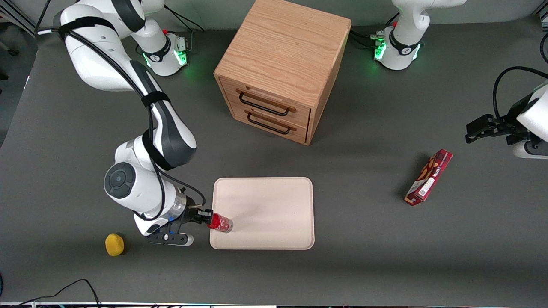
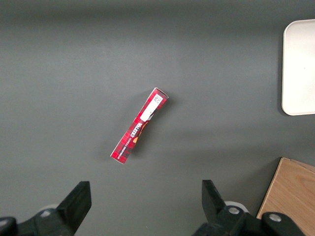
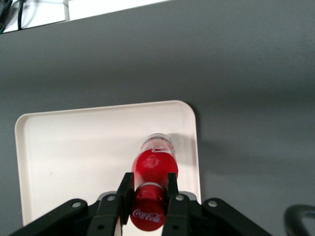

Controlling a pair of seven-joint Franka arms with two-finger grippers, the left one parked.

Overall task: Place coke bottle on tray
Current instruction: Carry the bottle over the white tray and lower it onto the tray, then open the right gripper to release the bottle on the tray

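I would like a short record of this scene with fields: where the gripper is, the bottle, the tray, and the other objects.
gripper: the gripper is shut on the coke bottle's neck, over the tray corner nearest the front camera, at the working arm's end
coke bottle: the coke bottle is held over the tray; contact unclear
tray: the tray lies flat in front of the cabinet
wooden drawer cabinet: both drawers closed
snack box: toward the parked arm's end
yellow object: beside the working arm

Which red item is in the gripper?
The coke bottle, over the tray corner, clamped at its neck by the gripper. The snack box lies untouched.
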